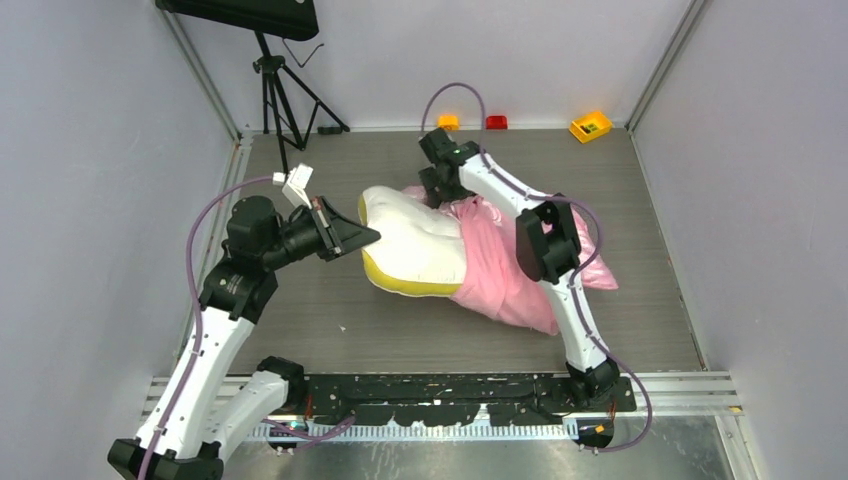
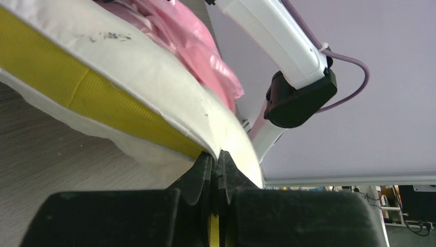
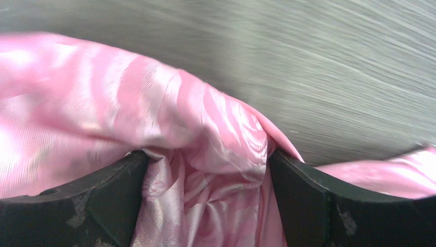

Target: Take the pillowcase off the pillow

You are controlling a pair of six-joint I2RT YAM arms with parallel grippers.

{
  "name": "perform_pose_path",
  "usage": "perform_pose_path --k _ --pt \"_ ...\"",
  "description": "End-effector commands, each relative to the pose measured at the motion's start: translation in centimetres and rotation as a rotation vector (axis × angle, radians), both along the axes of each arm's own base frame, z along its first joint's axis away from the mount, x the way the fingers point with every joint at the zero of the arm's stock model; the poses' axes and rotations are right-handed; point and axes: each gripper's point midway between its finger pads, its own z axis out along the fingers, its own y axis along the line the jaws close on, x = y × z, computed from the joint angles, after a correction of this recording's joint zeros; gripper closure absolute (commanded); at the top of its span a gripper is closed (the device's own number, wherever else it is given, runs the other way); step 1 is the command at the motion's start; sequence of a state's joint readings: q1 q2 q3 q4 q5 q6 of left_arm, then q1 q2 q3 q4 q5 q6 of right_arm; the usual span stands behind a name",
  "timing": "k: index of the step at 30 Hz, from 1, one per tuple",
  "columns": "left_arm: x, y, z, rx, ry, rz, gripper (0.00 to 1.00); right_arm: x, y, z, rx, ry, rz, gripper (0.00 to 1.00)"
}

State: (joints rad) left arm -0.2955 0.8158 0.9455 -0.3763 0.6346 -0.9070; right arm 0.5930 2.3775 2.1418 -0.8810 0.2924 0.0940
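**A:** What lies nearest, at the bottom of the top view?

**B:** The black rail that holds the arms' bases. Beyond it, left of centre, the left hand (image 1: 362,236) is clenched on the left corner of the puffy white rectangular pillow (image 1: 415,235) with a yellow edge band. In its wrist view the black fingers (image 2: 203,175) meet on a sliver of yellow.

**A:** And the cover?

**B:** The shiny pink satin pillowcase (image 1: 500,275) with pale wavy stripes sits bunched over the pillow's right part, centre-right of the frame. The pillow's left half sticks out bare.

**A:** The other arm?

**B:** Farther back, at upper centre, the right hand (image 1: 437,188) is down at the upper edge of the pink fabric. In its wrist view the fingers (image 3: 103,200) are released and stand wide apart, with pink folds filling the gap and touching both.

**A:** Farthest off?

**B:** A small yellow bin (image 1: 590,125) at the upper right, and a black tripod (image 1: 275,90) at the upper left.
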Motion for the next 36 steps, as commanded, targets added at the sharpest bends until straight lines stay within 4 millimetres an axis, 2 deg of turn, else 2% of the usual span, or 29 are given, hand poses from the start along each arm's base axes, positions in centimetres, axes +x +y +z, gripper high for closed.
perform_pose_path --k 1,5,7,9,11,13,17,21,25,27,29,32,34,35,36 --pt "-2.0 -0.3 6.4 -0.068 -0.229 -0.072 1.00 2.3 -7.4 5.1 -0.070 -0.124 -0.212 0.13" --pt "-2.0 0.1 6.9 -0.036 -0.264 -0.052 1.00 3.3 -12.2 7.4 -0.132 -0.180 -0.342 0.11" --pt "-2.1 1.0 7.0 0.023 -0.279 -0.008 1.00 3.4 -14.7 7.4 -0.133 -0.172 -0.417 0.11" --pt "-1.4 2.2 6.4 0.096 -0.287 0.065 1.00 3.2 -15.9 7.4 -0.095 -0.154 -0.447 0.12" --pt "-0.4 3.5 4.9 0.169 -0.256 0.147 1.00 2.8 -15.9 7.7 -0.052 -0.159 -0.441 0.13" --pt "0.6 4.8 2.6 0.244 -0.183 0.227 1.00 2.3 -15.4 9.2 0.003 -0.180 -0.427 0.13" --pt "1.9 6.2 -1.1 0.341 -0.069 0.306 1.00 1.4 -15.2 14.4 0.087 -0.263 -0.414 0.13" --pt "2.6 7.8 -3.4 0.399 -0.028 0.392 1.00 0.1 -16.1 18.7 0.105 -0.348 -0.416 0.13" --pt "3.0 8.8 -4.5 0.412 -0.017 0.459 1.00 -1.6 -16.9 20.6 0.120 -0.383 -0.429 0.13" --pt "3.2 8.7 -5.2 0.400 -0.015 0.467 1.00 -2.7 -16.1 21.1 0.176 -0.369 -0.385 0.13" --pt "3.4 8.4 -5.7 0.384 -0.010 0.462 1.00 -4.0 -13.9 21.9 0.300 -0.343 -0.300 0.13" --pt "3.5 8.3 -6.7 0.394 0.021 0.454 1.00 -6.0 -11.7 23.7 0.456 -0.352 -0.217 0.12" --pt "3.5 9.3 -7.6 0.438 0.068 0.498 0.89 -7.6 -11.2 25.2 0.530 -0.380 -0.181 0.12" --pt "3.6 10.6 -8.2 0.482 0.104 0.566 0.80 -8.2 -11.1 25.1 0.547 -0.379 -0.176 0.12" --pt "3.7 12.3 -8.5 0.533 0.130 0.651 0.67 -8.8 -11.2 25.2 0.556 -0.380 -0.174 0.12"
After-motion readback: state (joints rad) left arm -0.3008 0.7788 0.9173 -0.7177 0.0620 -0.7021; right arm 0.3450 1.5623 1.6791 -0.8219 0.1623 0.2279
